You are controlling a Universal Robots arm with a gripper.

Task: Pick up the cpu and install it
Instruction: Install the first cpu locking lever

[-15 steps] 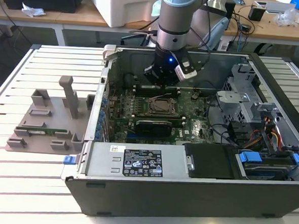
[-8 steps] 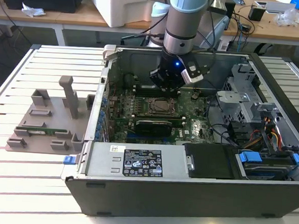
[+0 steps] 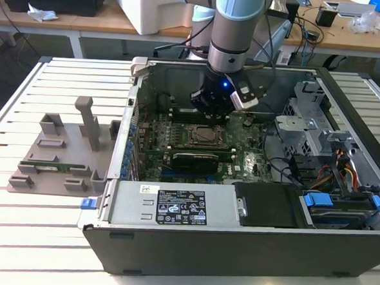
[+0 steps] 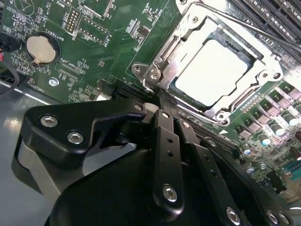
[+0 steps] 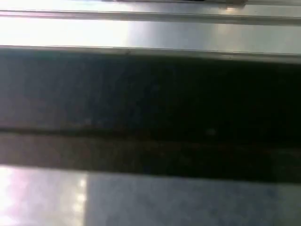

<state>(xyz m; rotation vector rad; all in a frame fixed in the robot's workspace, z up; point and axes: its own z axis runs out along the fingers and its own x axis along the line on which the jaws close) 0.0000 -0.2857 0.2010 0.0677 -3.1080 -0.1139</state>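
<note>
The gripper (image 4: 162, 101) hangs inside the open computer case (image 3: 235, 248), its fingers (image 4: 169, 155) pressed together with nothing between them. Just beyond their tips, the cpu (image 4: 214, 70) lies flat in the metal-framed socket (image 4: 188, 28) on the green motherboard (image 4: 94, 42).

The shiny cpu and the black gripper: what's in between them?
In the second wrist view, the socket's metal frame edges the cpu on the side toward the gripper, which sits just outside it.
</note>
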